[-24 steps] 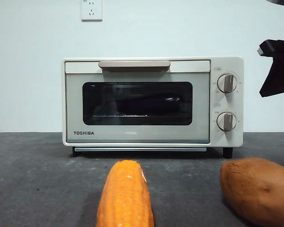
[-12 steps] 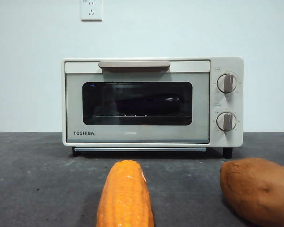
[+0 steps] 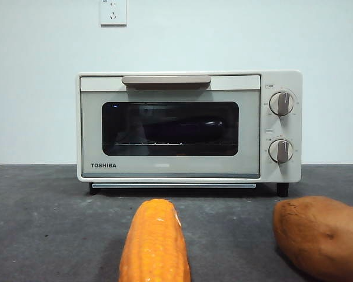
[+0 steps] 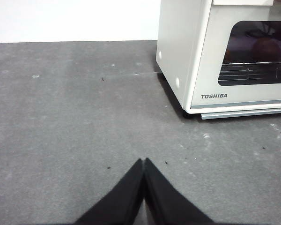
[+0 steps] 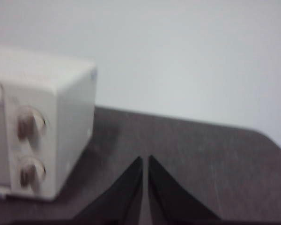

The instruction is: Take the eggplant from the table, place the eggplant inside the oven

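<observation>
**Mia:** Are the fingers (image 4: 124,194) of the left gripper (image 4: 144,161) holding anything?

**Ben:** No. They are pressed tight together with nothing between them, low over the bare table (image 4: 61,117), near the oven (image 4: 178,56). The right gripper (image 5: 145,159) is pinched closed and empty too, off by the side with the knobs (image 5: 25,124).

**Mia:** So where is the eggplant (image 3: 188,124)?

**Ben:** I think it is the long dark shape behind the glass, lying on the rack (image 4: 253,72). It is hard to see well. The door (image 3: 170,167) is closed.

**Mia:** Then the job looks about done?

**Ben:** I think so. What is left is backing the arms away nicely.

**Mia:** How do you do that well?

**Ben:** Lift up before going sideways. Don't bump the handle (image 3: 166,79), or the door may pop open. Go slow near the corn (image 3: 156,244) and the sweet potato (image 3: 320,238) at the front, so they don't roll.
</observation>
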### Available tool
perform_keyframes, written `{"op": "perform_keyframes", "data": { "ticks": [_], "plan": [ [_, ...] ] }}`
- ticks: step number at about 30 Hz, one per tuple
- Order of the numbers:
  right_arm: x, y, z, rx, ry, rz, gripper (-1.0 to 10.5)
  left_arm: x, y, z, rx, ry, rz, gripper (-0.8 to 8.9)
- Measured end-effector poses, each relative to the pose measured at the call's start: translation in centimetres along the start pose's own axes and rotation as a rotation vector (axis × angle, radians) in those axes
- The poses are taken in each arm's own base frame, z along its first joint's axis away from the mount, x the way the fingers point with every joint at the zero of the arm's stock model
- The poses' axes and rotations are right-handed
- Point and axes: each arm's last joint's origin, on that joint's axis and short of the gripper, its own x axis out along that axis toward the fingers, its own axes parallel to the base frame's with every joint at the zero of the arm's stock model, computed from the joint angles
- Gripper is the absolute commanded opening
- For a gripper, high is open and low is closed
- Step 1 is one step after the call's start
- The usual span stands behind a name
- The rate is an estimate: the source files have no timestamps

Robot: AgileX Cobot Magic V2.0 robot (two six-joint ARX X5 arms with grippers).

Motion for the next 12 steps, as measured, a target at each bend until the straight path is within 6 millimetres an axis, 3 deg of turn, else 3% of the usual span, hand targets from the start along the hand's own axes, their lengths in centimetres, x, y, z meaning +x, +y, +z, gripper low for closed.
{"op": "perform_keyframes", "data": {
  "ticks": [6,12],
  "plan": [
    [0.3,0.2,-4.7,0.039,0.082,-0.011,0.1,0.0,0.0,0.0,0.000,0.000,0.000,0.06],
    [0.2,0.5,-5.9,0.090,0.204,0.052,0.1,0.0,0.0,0.0,0.000,0.001,0.000,0.06]
  ]
}}
